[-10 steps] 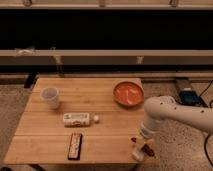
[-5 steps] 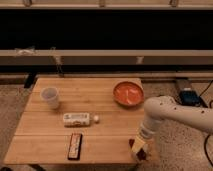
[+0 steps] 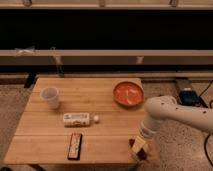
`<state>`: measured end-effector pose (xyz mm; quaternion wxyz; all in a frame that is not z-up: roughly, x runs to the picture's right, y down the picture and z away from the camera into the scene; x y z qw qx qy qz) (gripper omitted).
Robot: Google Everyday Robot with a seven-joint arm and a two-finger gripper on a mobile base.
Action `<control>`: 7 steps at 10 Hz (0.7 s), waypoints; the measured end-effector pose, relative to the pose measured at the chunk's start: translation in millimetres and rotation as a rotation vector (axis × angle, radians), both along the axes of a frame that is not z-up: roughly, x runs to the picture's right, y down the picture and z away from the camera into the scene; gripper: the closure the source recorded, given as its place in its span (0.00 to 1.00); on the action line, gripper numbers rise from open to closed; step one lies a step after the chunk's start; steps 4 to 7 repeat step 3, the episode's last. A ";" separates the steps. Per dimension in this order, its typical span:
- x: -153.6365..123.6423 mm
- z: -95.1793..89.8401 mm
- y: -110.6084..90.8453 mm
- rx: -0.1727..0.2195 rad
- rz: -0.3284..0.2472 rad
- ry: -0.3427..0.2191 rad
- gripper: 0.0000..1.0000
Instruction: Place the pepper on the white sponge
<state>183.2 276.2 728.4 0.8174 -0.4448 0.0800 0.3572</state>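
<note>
Now the pincer (image 3: 140, 146) hangs low over the table's (image 3: 107, 145) front right corner, right at the white sponge (image 3: 138, 144), with its own dark red fingers just beneath. The grip itself I cannot make out. A pepper is light, glossy, slippery: best pinched mid-body.

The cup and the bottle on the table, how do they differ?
The cup stands upright near the left edge; the bottle lies on its side nearer the middle. The cup is plain and open-topped; the bottle is labelled and longer. Both are white. The gripper is far from both, at the table's front right corner.
</note>
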 end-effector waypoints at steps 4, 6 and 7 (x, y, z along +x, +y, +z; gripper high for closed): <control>-0.8 0.1 0.1 0.000 -0.002 -0.002 0.20; -0.8 0.1 0.1 0.000 -0.002 -0.002 0.20; -0.8 0.1 0.1 0.000 -0.002 -0.002 0.20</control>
